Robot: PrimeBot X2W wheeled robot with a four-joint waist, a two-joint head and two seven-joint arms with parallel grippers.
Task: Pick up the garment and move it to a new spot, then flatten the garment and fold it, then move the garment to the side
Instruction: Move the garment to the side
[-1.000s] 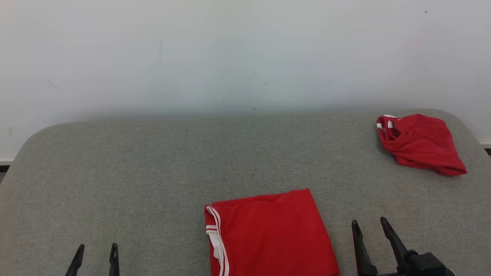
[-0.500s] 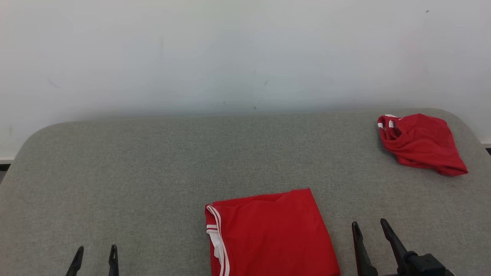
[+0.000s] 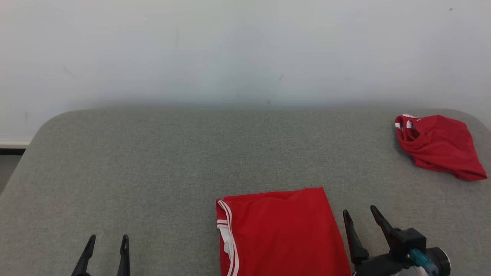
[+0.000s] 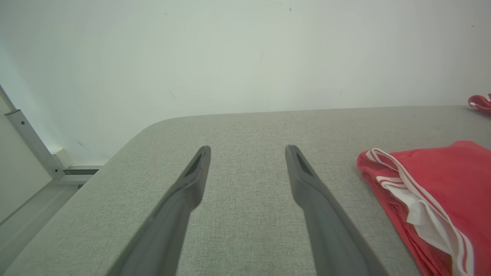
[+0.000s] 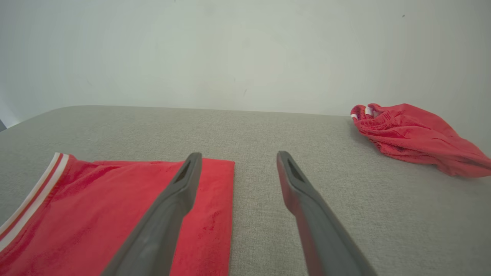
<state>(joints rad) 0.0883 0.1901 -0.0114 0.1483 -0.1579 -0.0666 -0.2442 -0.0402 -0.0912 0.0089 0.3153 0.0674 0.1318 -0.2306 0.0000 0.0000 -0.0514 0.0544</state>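
Observation:
A red garment with white trim (image 3: pixel 280 234) lies folded flat at the front middle of the grey padded table (image 3: pixel 153 161); the picture's bottom edge cuts off its near part. My right gripper (image 3: pixel 360 212) stands open just off its right edge, touching nothing. In the right wrist view this gripper (image 5: pixel 238 156) hovers over the folded garment's (image 5: pixel 96 199) right border. My left gripper (image 3: pixel 107 240) is open at the front left, well apart from the cloth. The left wrist view has the open left gripper (image 4: pixel 247 151) with the folded garment's trimmed edge (image 4: pixel 441 180) to its right.
A second red garment (image 3: pixel 439 147) lies crumpled at the table's far right corner, also in the right wrist view (image 5: pixel 410 132). A white wall rises behind the table. The table's rounded left corner and a metal frame (image 4: pixel 30 142) are at the left.
The head camera has turned, so the whole picture slid right. Only my right gripper has moved a little, and it has come closer to the folded garment's right edge. Both grippers stay open.

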